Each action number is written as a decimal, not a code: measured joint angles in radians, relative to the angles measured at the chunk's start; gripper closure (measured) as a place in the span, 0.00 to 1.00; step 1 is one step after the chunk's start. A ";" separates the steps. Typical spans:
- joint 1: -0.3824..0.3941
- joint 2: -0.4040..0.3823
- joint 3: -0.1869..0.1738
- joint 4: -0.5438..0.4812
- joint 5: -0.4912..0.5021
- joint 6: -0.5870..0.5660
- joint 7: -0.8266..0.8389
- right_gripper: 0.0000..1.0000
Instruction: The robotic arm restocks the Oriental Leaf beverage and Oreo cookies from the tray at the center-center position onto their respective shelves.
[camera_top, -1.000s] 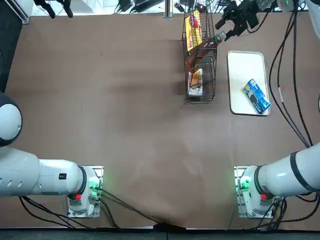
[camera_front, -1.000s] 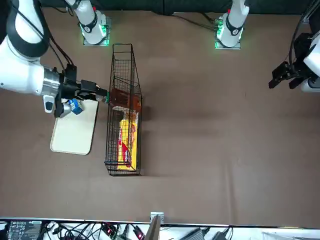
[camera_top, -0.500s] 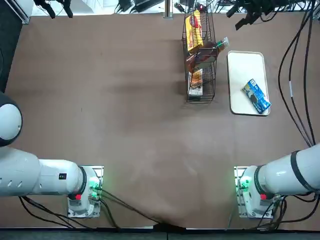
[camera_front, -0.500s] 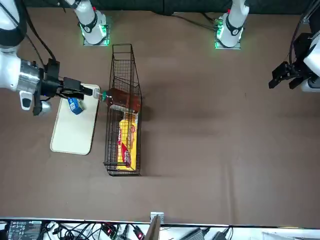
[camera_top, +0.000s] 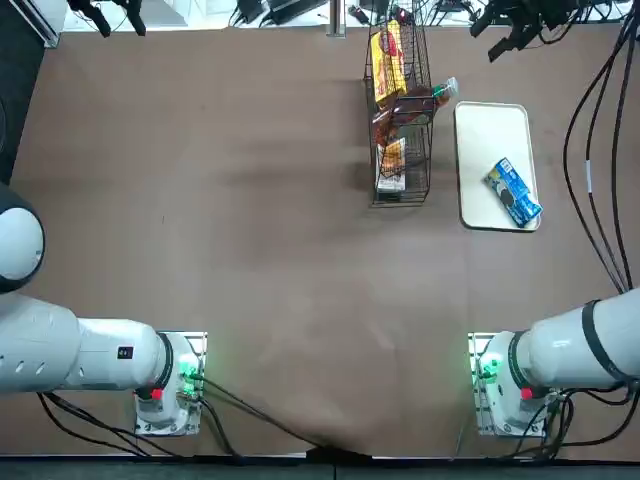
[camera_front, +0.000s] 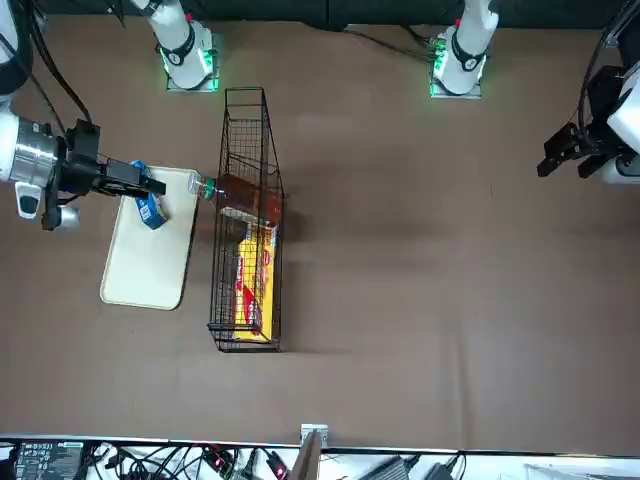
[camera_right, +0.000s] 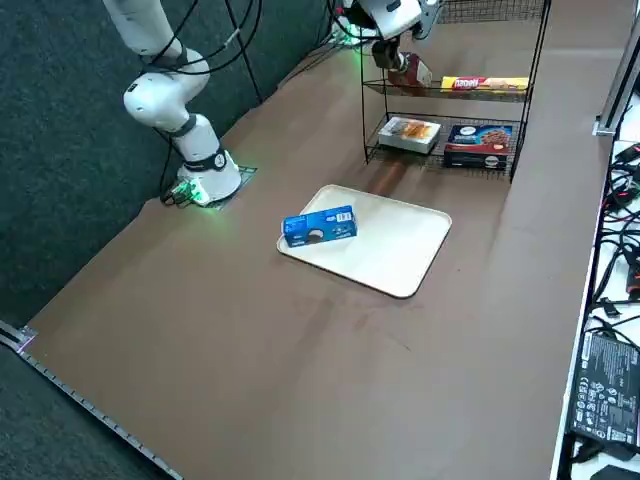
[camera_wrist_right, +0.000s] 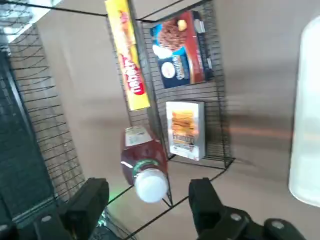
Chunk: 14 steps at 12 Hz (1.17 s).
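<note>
Right hand (camera_wrist_right: 149, 189) withdrew, apart from bottle (camera_wrist_right: 143, 152).

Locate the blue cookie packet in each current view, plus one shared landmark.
Top view: right side, on the tray's near end.
Front view: left, partly behind the right gripper.
Right side view: on the tray's left part.
Right wrist view: not in it.
Shared landmark: the white tray.

One counter (camera_top: 270, 270), one tray (camera_right: 405, 245) and one rack (camera_right: 490, 11); one bottle (camera_wrist_right: 144, 155) with one white cap (camera_wrist_right: 151, 186); one small blue packet (camera_right: 320, 227) on the tray; in the rack, three snack packages: one long yellow (camera_wrist_right: 129, 52), one dark blue (camera_wrist_right: 180, 47), one white-edged (camera_wrist_right: 185, 129); one right gripper (camera_wrist_right: 149, 185) near the bottle, two fingers (camera_wrist_right: 95, 197)
</note>
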 joint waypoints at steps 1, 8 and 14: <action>-0.004 0.000 0.000 0.000 -0.019 -0.001 0.021 0.02; -0.026 0.026 -0.001 -0.007 -0.339 -0.003 0.047 0.09; -0.029 0.048 0.004 -0.102 -0.563 0.100 -0.144 0.08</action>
